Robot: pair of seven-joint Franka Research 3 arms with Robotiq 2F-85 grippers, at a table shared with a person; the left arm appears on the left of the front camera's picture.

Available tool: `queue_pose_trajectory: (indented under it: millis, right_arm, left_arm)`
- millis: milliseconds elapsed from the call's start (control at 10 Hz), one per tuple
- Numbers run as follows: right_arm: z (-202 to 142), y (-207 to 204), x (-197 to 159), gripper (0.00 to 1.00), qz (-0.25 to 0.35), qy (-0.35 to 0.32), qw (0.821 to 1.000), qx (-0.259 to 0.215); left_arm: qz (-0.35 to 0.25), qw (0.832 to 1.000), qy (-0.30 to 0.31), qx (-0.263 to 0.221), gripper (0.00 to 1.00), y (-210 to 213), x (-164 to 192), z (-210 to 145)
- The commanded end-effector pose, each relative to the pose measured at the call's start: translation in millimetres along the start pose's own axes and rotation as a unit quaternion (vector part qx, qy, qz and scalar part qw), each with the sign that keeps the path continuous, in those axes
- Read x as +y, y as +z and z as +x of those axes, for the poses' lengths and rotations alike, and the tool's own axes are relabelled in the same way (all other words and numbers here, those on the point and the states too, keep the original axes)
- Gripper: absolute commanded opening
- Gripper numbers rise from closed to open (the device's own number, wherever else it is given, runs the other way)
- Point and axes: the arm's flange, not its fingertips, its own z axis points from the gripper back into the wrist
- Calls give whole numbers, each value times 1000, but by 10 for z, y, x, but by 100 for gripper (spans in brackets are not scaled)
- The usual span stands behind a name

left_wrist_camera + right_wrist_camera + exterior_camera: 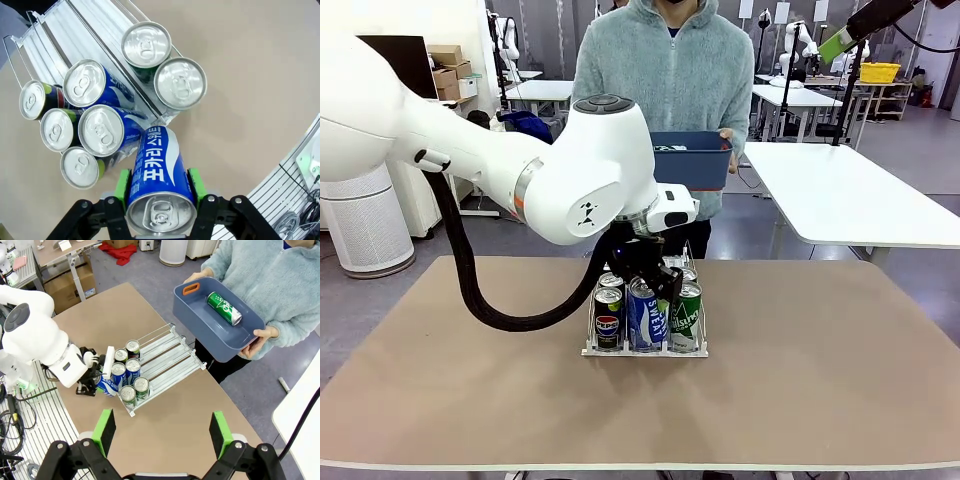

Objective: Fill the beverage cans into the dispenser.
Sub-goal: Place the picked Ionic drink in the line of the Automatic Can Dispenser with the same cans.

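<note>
front: across table point(820, 380) | left wrist: close over dispenser point(75, 30) | right wrist: high | shared: dispenser

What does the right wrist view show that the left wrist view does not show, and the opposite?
Right wrist view adds a person holding the blue bin with a green can inside. Left wrist view adds the left gripper clamping the blue-and-white can between its fingers, print legible. Both: that held can, the dispenser, its standing cans.

A: How many beverage cans point(100, 131)?
B: Nine: seven upright in the dispenser point(170, 357), one blue can point(159, 170) in my left gripper, one green can point(224, 308) in the blue bin point(210, 330).
A: By colour?
B: Three blue, three green, one black Pepsi can point(608, 325) — two I can't make out. One dispenser, three lanes point(60, 35), one bin.
</note>
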Motion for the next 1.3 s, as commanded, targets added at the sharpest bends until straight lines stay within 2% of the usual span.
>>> queue_pose_trajectory:
  millis: [0,500,1200]
  right_arm:
    - [-13,-1,7,100,1,-1,1000,0]
    - [-13,-1,7,100,1,-1,1000,0]
    - [-13,-1,7,100,1,-1,1000,0]
  left_arm:
    - [5,1000,-5,-1,57,-49,213,132]
    - [37,999,24,-6,57,-125,526,258]
    - [25,999,41,-9,57,-398,672,341]
